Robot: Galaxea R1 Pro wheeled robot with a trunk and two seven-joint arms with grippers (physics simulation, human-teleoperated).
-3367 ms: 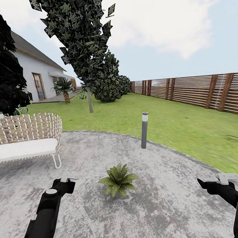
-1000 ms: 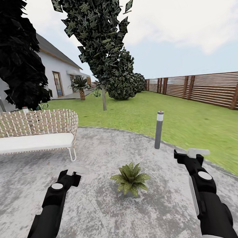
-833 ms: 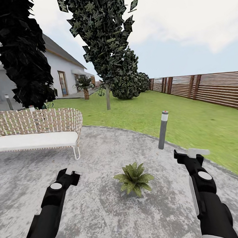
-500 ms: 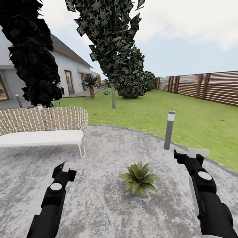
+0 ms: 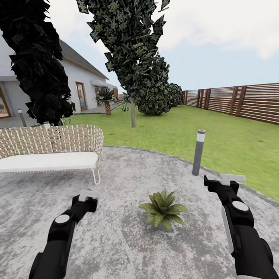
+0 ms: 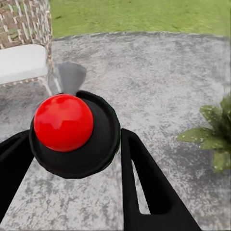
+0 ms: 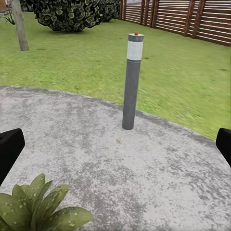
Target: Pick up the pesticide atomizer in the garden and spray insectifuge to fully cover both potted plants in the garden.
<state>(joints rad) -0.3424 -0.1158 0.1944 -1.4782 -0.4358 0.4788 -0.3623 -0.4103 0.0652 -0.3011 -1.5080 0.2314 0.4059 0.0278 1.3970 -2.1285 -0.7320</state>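
Observation:
One potted plant (image 5: pixel 162 209), a low green rosette, stands on the grey patio (image 5: pixel 131 244) between my two arms; it also shows as the plant (image 6: pixel 214 144) and the plant (image 7: pixel 38 209), where faint pale specks dot its leaves. My left gripper (image 5: pixel 88 199) is left of it, shut on the pesticide atomizer (image 6: pixel 72 130), seen end-on as a black round cap with a red knob and a pale nozzle. My right gripper (image 5: pixel 222 184) hangs right of the plant, open and empty (image 7: pixel 115 144). The second potted plant is out of view.
A grey bollard lamp (image 5: pixel 198 152) with a red dot stands at the patio's edge beyond the plant, also the lamp (image 7: pixel 131 79). A wicker sofa (image 5: pixel 47 152) with a white cushion sits at the left. Lawn (image 5: pixel 220 148), trees, a house and a slatted fence (image 5: pixel 242 101) lie beyond.
The camera swung left over the earlier frames, shifting the scene rightward, then stopped. In the last half second my left gripper shifted slightly right and turned; the right arm held still.

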